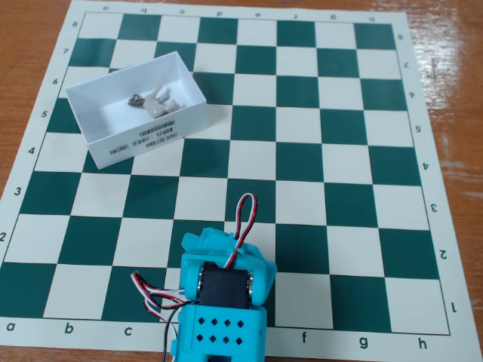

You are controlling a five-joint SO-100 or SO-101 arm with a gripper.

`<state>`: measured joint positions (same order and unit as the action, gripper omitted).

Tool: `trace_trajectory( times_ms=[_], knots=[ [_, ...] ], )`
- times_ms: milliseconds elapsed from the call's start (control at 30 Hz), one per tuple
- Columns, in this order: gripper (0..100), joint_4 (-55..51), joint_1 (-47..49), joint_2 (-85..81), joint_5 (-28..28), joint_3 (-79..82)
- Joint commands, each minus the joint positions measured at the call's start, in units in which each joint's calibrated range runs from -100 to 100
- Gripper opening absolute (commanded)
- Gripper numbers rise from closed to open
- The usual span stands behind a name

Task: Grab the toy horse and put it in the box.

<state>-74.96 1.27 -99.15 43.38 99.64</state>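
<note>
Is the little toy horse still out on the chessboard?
No, the toy horse lies inside the white box, not on the squares.

Turquoise arm [220, 302] folded low, claw hidden from view.

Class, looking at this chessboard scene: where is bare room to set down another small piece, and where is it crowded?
Free: the board's whole right half and the middle squares between the box and the arm. Crowded: the upper-left corner, where the box holds the toy horse, and the bottom edge around the arm.
</note>
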Motion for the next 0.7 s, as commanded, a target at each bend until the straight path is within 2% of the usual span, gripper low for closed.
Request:
trace_trajectory(
  times_ms=[0, 667],
  knots=[
    [35, -0.13, 0.73, -0.41, -0.03, 0.36],
    [35, -0.13, 2.16, -0.41, -0.03, 0.36]
  ],
)
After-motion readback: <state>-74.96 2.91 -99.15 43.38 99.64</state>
